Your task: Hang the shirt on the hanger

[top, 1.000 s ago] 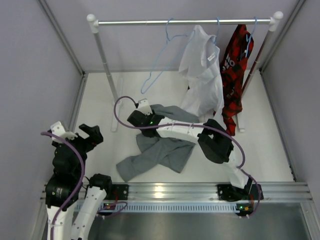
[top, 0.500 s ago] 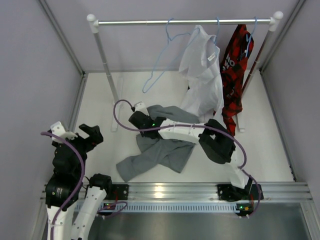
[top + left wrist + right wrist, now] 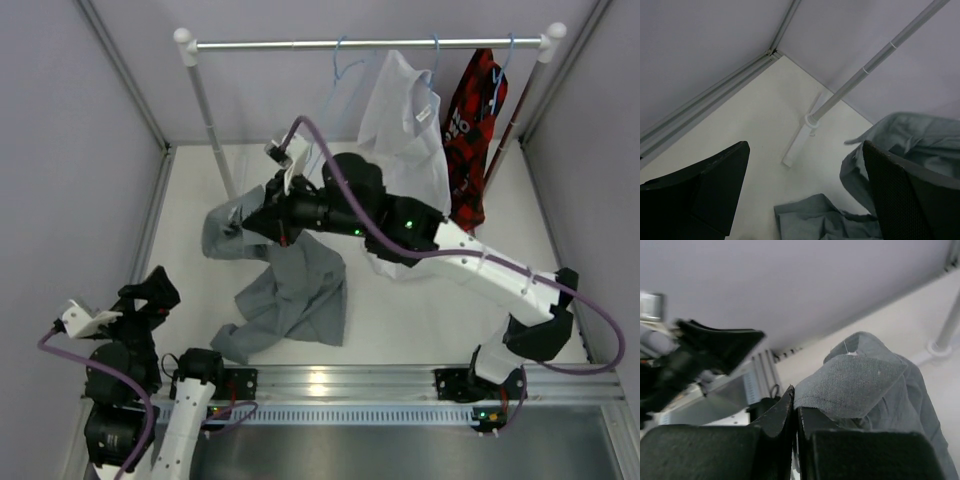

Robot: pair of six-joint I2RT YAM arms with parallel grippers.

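The grey shirt [image 3: 290,295] is partly lifted off the table; its upper part hangs from my right gripper [image 3: 243,222] and the rest trails on the table. In the right wrist view the gripper [image 3: 796,402] is shut on a fold of the shirt [image 3: 860,380]. The light-blue wire hanger [image 3: 337,62] hangs empty on the rail, its lower part hidden behind my right arm. My left gripper [image 3: 150,293] is open and empty at the near left. In the left wrist view the shirt [image 3: 910,135] hangs ahead to the right, between the open fingers [image 3: 700,190].
A white shirt [image 3: 405,120] and a red-and-black shirt [image 3: 470,120] hang on blue hangers at the right of the rack rail [image 3: 270,44]. The rack's left pole [image 3: 205,110] and its foot [image 3: 800,145] stand just behind the lifted shirt. Walls enclose three sides.
My right arm has lifted the shirt's upper part off the table, up and to the back left. My left arm has drawn back toward the near left corner.
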